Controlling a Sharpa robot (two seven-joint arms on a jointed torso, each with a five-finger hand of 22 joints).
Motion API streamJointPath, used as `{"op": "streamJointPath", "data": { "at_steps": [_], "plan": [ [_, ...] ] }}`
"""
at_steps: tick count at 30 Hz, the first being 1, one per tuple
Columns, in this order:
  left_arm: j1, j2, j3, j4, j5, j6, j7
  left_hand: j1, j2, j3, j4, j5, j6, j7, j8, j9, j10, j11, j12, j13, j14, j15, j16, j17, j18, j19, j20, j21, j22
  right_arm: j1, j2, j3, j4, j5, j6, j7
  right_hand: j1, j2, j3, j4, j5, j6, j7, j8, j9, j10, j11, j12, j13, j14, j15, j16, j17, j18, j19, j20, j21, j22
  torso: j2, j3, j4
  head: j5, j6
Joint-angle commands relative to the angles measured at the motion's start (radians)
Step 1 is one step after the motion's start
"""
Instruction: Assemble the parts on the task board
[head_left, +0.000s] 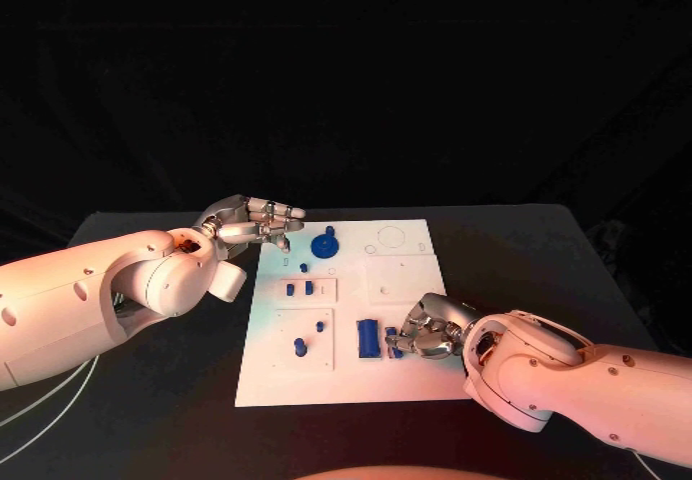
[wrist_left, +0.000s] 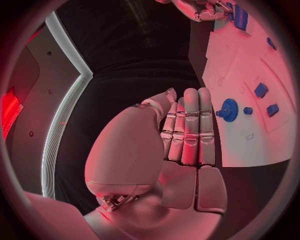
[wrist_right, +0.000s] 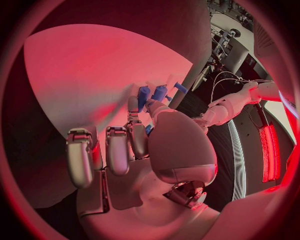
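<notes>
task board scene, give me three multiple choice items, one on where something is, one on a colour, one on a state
1. Where on the task board does the gear-shaped part sit?
A. at its far end, close to the left hand
B. at its near right corner
C. off the board, on the black table

2. What colour are the parts?
A. yellow
B. blue
C. green

3. What is the left hand doing?
A. gripping the gear-shaped part
B. lifting the board
C. holding nothing, fingers straight beside the board's far left edge

Key: 1 A, the head view shows the gear at the far end by the left hand. 2 B, every small piece is blue. 3 C, the left wrist view shows straight fingers with nothing between them.
</notes>
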Motion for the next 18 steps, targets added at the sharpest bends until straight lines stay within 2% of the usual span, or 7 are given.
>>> {"op": "streamJointPath", "data": {
  "at_steps": [1, 11, 18],
  "plan": [
    [0.000, 0.001, 0.001, 0.004, -0.001, 0.017, 0.006, 0.000, 0.006, -0.005, -0.001, 0.003, -0.006, 0.004, -0.003, -0.001, -0.007, 0.003, 0.003, -0.001, -0.007, 0.000, -0.003, -0.001, 0.005, 0.001, 0.003, -0.007, -0.001, -0.004, 0.008, -0.002, -0.003, 0.001, 0.028, -0.004, -0.010, -0.011, -0.010, 0.002, 0.002, -0.009, -0.001, -0.004, -0.003, 0.009, -0.002, 0.001, 0.080, 0.078, -0.007, 0.005, 0.122, -0.002, 0.096, -0.006, 0.001, 0.258, 0.000, 0.0008, 0.0000, 0.002, 0.000],
    [0.000, 0.000, 0.001, 0.004, -0.001, 0.017, 0.004, 0.000, 0.006, -0.005, -0.001, 0.003, -0.006, 0.004, -0.003, -0.001, -0.007, 0.003, 0.003, -0.001, -0.007, 0.000, -0.003, -0.001, 0.005, 0.001, 0.003, -0.007, -0.001, -0.005, 0.010, -0.002, -0.013, -0.010, 0.019, -0.004, -0.044, -0.019, -0.060, 0.024, 0.007, -0.011, 0.000, -0.002, 0.002, 0.008, -0.001, 0.000, 0.081, 0.077, -0.006, 0.003, 0.120, -0.002, 0.095, -0.005, -0.002, 0.257, -0.001, 0.0006, -0.0005, 0.001, 0.001],
    [0.000, 0.000, 0.001, 0.004, -0.001, 0.018, 0.003, -0.001, 0.006, -0.006, 0.000, 0.003, -0.006, 0.004, -0.003, -0.001, -0.008, 0.003, 0.003, -0.001, -0.007, 0.001, -0.003, -0.001, 0.005, 0.001, 0.003, -0.007, -0.001, -0.006, -0.005, -0.002, 0.005, -0.014, 0.001, 0.017, -0.069, -0.022, -0.100, 0.033, 0.019, -0.011, 0.001, -0.002, 0.004, 0.007, 0.000, -0.001, 0.082, 0.077, -0.005, 0.003, 0.120, -0.001, 0.094, -0.005, -0.003, 0.256, -0.001, 0.0005, -0.0006, -0.003, 0.002]
  ]
}}
